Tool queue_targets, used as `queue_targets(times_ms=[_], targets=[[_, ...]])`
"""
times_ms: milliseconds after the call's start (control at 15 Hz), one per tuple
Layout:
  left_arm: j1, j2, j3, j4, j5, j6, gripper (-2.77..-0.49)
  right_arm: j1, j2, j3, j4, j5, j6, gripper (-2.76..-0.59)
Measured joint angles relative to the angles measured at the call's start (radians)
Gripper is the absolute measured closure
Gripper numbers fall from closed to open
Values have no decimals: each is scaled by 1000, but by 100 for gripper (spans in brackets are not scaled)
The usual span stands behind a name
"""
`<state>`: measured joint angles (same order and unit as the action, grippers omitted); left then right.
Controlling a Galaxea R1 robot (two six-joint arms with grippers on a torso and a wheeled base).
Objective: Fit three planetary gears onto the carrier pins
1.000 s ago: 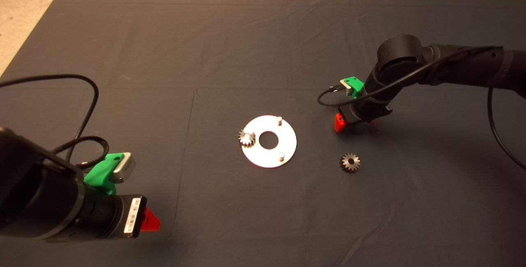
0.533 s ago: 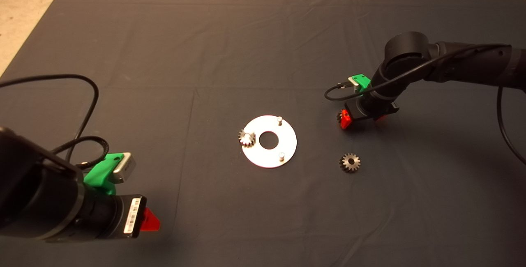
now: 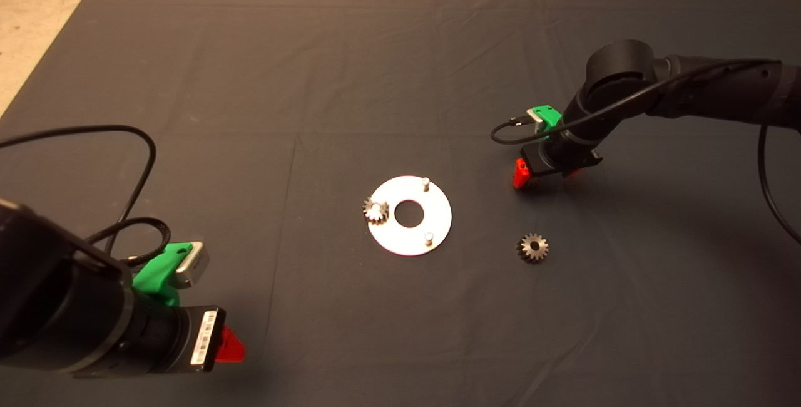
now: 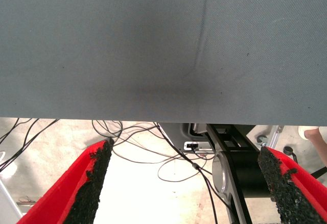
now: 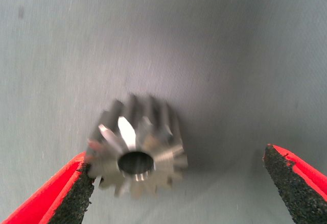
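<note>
A shiny round disc [image 3: 409,231] lies mid-mat with its carrier pins. One planetary gear [image 3: 375,210] sits on the disc's left pin; the far pin [image 3: 425,182] and the near pin [image 3: 428,238] stand bare. A second gear [image 3: 532,248] lies loose on the mat, right of the disc. My right gripper [image 3: 542,179] hangs low over the mat, beyond that loose gear. In the right wrist view it [image 5: 184,185] is open around a third gear [image 5: 137,150], which lies against one pad [image 5: 71,196] and well clear of the other. That gear is hidden in the head view.
My left gripper [image 3: 230,345] waits open at the mat's lower left; its wrist view [image 4: 186,183] shows the mat edge, floor cables and a black stand. The dark mat [image 3: 188,113] covers the table, with pale floor beyond its far and left edges.
The right arm has swung a little to the right and away, carrying its gripper slightly farther from the disc. The left arm has barely moved. Disc and gears are where they were.
</note>
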<state>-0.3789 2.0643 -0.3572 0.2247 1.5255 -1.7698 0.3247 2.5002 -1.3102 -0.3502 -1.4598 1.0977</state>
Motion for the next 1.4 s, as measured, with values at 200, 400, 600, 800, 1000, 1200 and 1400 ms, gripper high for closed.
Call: queue_targets(times_ms=[200, 400, 600, 800, 1000, 1200, 1400], targets=[[0, 0, 0, 0, 0, 0, -204, 0, 1, -13, 5, 9, 0, -227], [5, 0, 0, 0, 0, 0, -204, 0, 1, -17, 7, 26, 0, -217], [5, 3, 0, 0, 0, 0, -204, 0, 1, -18, 18, 60, 0, -209], [5, 3, 0, 0, 0, 0, -204, 0, 1, -19, 22, 76, 0, -194], [5, 5, 0, 0, 0, 0, -204, 0, -1, -19, 26, 80, 0, -181], [5, 11, 0, 0, 0, 0, -204, 0, -1, -19, 26, 84, 0, -180], [5, 18, 0, 0, 0, -3, -204, -1, -2, -19, 27, 85, 0, -180]])
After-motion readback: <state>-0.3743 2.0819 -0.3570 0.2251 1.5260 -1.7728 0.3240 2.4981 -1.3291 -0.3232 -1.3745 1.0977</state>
